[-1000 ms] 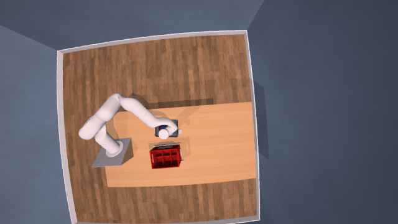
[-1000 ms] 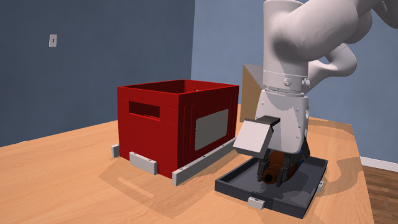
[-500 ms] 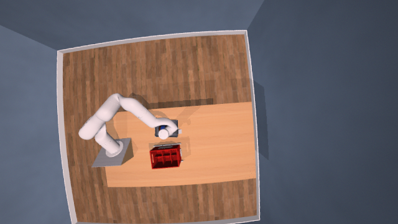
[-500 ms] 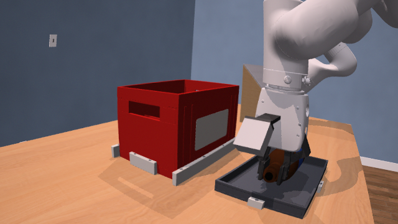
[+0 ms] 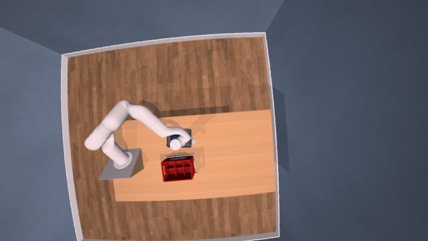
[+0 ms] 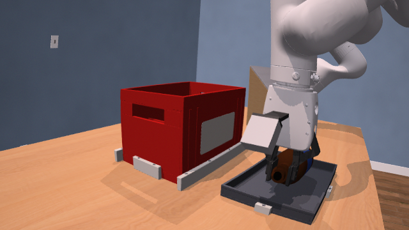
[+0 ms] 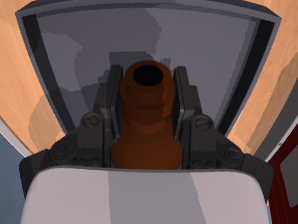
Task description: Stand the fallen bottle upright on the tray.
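Note:
A brown bottle (image 6: 289, 166) lies on its side over the dark grey tray (image 6: 281, 186), its open mouth towards the near edge. It has a blue band at the rear. My gripper (image 6: 281, 172) reaches straight down and is shut on the bottle's neck. In the wrist view the bottle (image 7: 147, 119) sits between the two dark fingers, with the tray (image 7: 147, 50) below. I cannot tell whether the bottle rests on the tray floor or is just above it. In the top view the wrist (image 5: 176, 143) covers the tray.
A red crate (image 6: 180, 128) with inner dividers stands left of the tray, held by grey stop blocks (image 6: 147, 167) and a grey rail (image 6: 208, 166). It shows in the top view (image 5: 178, 169). Small grey clips (image 6: 262, 208) hold the tray edges. The table edge lies right of the tray.

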Motion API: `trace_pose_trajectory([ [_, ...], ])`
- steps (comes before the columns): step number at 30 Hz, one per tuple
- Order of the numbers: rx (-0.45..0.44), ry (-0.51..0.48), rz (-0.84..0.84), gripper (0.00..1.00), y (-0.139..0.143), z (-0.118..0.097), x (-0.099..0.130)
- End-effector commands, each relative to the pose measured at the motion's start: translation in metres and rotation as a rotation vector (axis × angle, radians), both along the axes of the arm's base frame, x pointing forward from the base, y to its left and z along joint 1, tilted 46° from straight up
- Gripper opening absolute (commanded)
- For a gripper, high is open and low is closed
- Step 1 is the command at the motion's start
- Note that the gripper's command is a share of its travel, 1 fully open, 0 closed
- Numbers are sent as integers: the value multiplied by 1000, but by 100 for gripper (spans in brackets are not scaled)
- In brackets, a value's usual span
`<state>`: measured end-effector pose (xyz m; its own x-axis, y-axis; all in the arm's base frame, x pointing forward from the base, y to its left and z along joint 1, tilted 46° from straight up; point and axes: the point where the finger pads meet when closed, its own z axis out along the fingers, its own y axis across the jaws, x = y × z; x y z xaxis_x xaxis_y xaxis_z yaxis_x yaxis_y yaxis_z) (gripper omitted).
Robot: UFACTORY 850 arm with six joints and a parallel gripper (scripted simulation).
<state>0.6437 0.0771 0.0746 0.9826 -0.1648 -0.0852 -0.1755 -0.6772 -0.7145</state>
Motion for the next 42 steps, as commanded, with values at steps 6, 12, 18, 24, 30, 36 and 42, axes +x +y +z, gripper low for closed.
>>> trace_pose_trajectory([
  [6, 0, -2, -1, 0, -8, 8, 0],
  [12, 0, -2, -1, 0, -12, 12, 0],
  [18, 0, -2, -1, 0, -18, 18, -1],
  [24, 0, -2, -1, 0, -25, 24, -1],
  [30, 0, -2, -1, 0, -30, 29, -2],
  [36, 0, -2, -1, 0, -37, 36, -2],
  [42, 0, -2, -1, 0, -44, 43, -3],
])
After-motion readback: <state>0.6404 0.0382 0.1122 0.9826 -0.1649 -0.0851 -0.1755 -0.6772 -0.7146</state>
